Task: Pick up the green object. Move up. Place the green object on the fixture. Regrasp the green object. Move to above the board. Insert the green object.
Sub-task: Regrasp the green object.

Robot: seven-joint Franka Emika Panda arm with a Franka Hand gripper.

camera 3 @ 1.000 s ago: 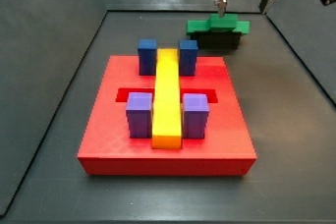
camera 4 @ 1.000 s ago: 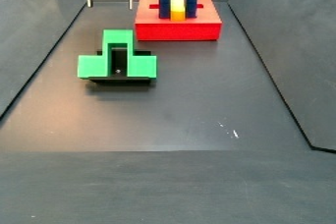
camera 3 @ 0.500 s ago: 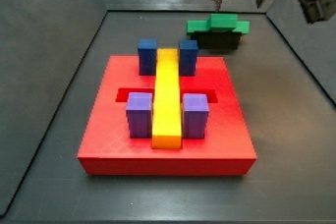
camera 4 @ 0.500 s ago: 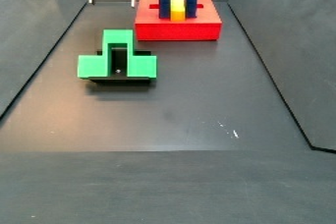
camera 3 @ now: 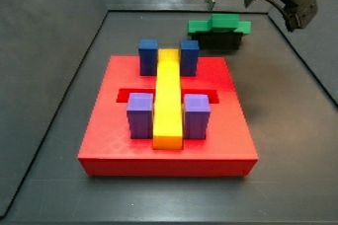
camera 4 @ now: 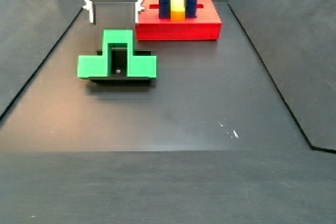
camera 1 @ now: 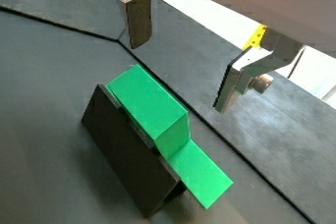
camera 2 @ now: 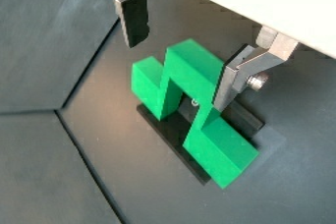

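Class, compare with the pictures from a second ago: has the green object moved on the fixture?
No. In both side views the green object sits on the fixture at the same spot relative to the board. The open gripper hangs above it, not touching.

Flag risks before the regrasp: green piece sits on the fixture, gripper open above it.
1. The gripper hangs open and off-centre of the green object; descending now, a finger might hit its raised centre.
2. The green object overhangs the narrower fixture; a one-sided push could tip it off.
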